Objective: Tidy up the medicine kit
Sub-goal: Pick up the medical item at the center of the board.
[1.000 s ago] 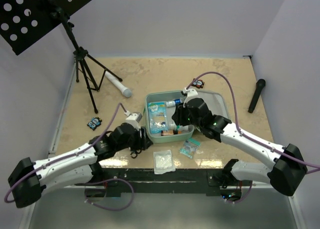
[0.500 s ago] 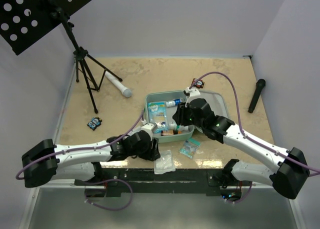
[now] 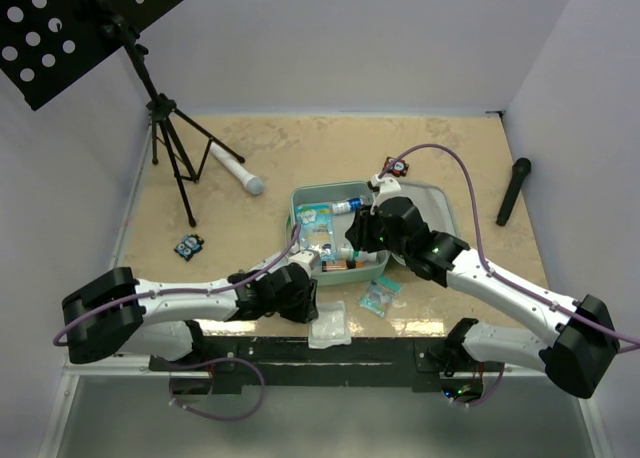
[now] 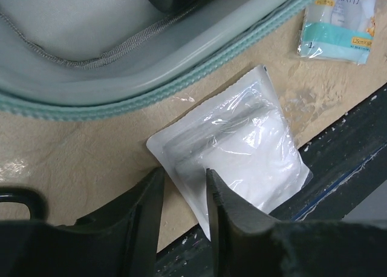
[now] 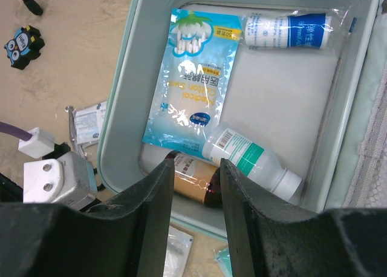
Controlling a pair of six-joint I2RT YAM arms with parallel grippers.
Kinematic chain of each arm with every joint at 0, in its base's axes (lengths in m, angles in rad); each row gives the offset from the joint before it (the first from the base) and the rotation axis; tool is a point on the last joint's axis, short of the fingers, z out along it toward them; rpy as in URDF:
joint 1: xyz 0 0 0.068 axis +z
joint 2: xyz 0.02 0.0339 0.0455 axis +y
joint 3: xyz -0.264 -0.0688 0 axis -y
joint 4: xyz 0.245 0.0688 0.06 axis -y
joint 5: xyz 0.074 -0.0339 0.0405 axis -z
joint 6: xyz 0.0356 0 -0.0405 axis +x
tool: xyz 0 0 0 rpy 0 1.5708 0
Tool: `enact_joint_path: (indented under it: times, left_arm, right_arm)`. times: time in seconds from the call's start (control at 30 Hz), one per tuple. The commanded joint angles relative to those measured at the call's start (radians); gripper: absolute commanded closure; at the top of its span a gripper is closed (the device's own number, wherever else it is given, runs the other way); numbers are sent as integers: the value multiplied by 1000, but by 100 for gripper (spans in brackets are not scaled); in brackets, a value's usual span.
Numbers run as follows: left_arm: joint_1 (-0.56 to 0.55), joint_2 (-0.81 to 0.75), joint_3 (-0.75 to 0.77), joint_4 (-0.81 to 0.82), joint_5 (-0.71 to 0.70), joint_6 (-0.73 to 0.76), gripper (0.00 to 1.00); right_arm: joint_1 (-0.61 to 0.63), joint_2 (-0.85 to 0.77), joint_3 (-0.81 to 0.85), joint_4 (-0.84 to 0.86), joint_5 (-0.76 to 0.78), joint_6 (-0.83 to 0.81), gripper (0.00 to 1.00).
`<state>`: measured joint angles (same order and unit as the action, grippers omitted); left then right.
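Looking down from above: finds the medicine kit point(image 3: 442, 206) lying open in the middle of the tan table point(image 3: 300, 153), tray half on the left, lid half on the right. Puts the right gripper point(image 3: 362, 236) low over the tray and the left gripper point(image 3: 312, 309) at the table's near edge, right at a white pouch point(image 3: 332, 330). Notes a small teal-printed packet point(image 3: 380, 296) to the right of the pouch. Farther off, lists a white-and-grey cylinder point(image 3: 237, 168) beside a tripod point(image 3: 172, 143), a blue-and-black gadget point(image 3: 188, 246) at the left, a black-and-red gadget point(image 3: 396, 165) near the kit's far side, and a black microphone point(image 3: 514, 190) at the right.

From the left wrist: shows the left gripper's fingers point(image 4: 145, 219) parted and straddling the pouch's near corner, one over bare table, the other over the plastic. Cannot tell pad contact. Shows the kit's teal zip edge just beyond the pouch, and a black rail point(image 4: 344, 180) at the pouch's other corner.

From the right wrist: shows the right gripper's fingers spread, holding nothing, above the tray. Inside the tray, finds a blue cotton-swab packet point(image 5: 192, 77), a wrapped white tube point(image 5: 290, 30) along the far wall, a green-labelled bottle point(image 5: 248, 162) on its side, and a brown bottle point(image 5: 193, 181) partly hidden behind the fingers and under the packet's end.
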<state>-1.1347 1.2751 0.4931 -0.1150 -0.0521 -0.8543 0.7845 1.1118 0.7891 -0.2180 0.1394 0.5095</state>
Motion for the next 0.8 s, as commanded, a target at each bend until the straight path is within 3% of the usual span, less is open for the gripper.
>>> enact_joint_path:
  times: [0.0, 0.4, 0.77]
  left_arm:
    - [-7, 9, 12, 28, 5, 1, 65]
    - [-7, -57, 9, 25, 27, 29, 100]
    - [-4, -253, 149, -193, -17, 101, 100]
  right_arm:
    - [1, -10, 9, 12, 22, 3, 60]
    - [1, -12, 24, 2, 26, 1, 60]
    - [-1, -9, 79, -15, 31, -8, 60]
